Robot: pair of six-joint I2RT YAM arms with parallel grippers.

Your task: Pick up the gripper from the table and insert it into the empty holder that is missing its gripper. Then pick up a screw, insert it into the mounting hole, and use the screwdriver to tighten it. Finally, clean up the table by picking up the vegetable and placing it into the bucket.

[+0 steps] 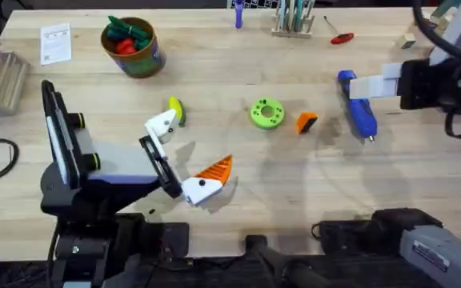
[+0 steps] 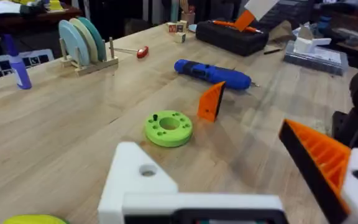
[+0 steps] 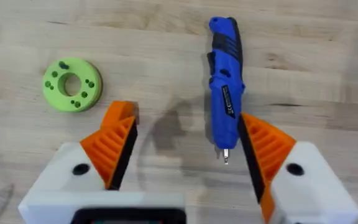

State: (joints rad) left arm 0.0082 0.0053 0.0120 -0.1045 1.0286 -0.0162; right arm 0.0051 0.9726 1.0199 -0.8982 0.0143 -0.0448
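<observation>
- Wooden counter [image 1: 238,192] is carrying everything I am working with, and all of it is lying loose on the bare planks.
- Left tool [image 1: 189,152] is hanging open and empty near the front. Only one of its fingers is wearing an orange ribbed pad.
- Right tool [image 3: 188,149] is hovering open and empty over the screwdriver [image 1: 360,112], with the metal tip lying between its pads.
- That screwdriver is looking like the heaviest piece to me: blue, pen-shaped, hard and rather smooth. I am judging the grooved dark mid-body to be the place to pinch, so it stays balanced.
- Bucket [image 1: 134,48] is standing at the far left, brown-rimmed, with red and green toys inside. It is probably light and easily tipped.
- Holder [image 2: 138,177] is the left tool's bare white finger mount: blocky and stiff, with a small dark hole facing up.
- Vegetable [image 1: 175,110] is lying just beside the holder, yellow with a green edge. It is likely a light, rounded toy that could roll, so I am planning to grip across its short width.
- Orange wedge [image 1: 306,122] is standing on edge just beside the green disc [image 1: 266,113]. It is tiny, rigid and light, and I am favouring its flat sides over the ribbed face.
</observation>
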